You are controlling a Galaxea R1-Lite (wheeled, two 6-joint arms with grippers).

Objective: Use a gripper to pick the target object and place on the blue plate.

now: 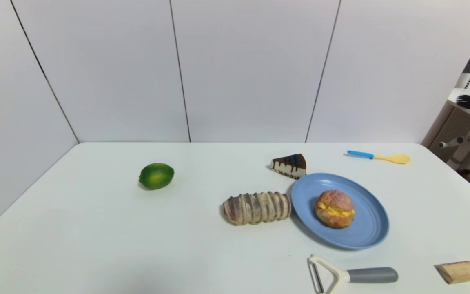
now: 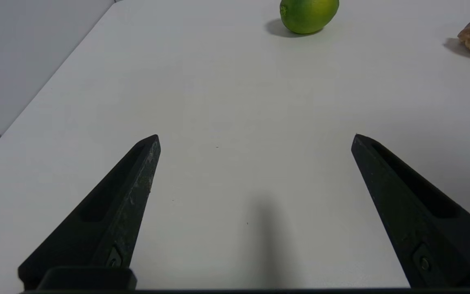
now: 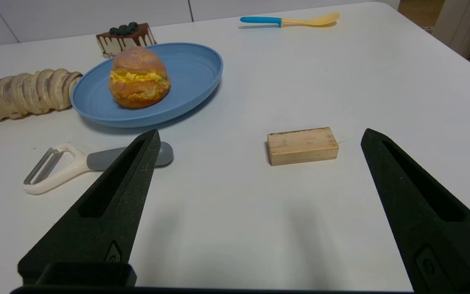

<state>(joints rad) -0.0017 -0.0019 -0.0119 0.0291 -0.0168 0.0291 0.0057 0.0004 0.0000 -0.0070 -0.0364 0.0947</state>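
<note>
Fingers of my right hand (image 3: 260,132) stand open above the near right of the surface (image 1: 137,245); my left hand (image 2: 256,136), open too, hovers near left. Farther, right, the bun (image 1: 335,208) sits on my blue plate (image 1: 371,222).

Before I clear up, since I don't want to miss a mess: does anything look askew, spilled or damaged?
Nothing looks spilled or damaged. The cream-filled bun sits upright on the blue plate. Slightly untidy: the striped loaf lies right up against the plate's rim, and the peeler lies loose nearby.
</note>
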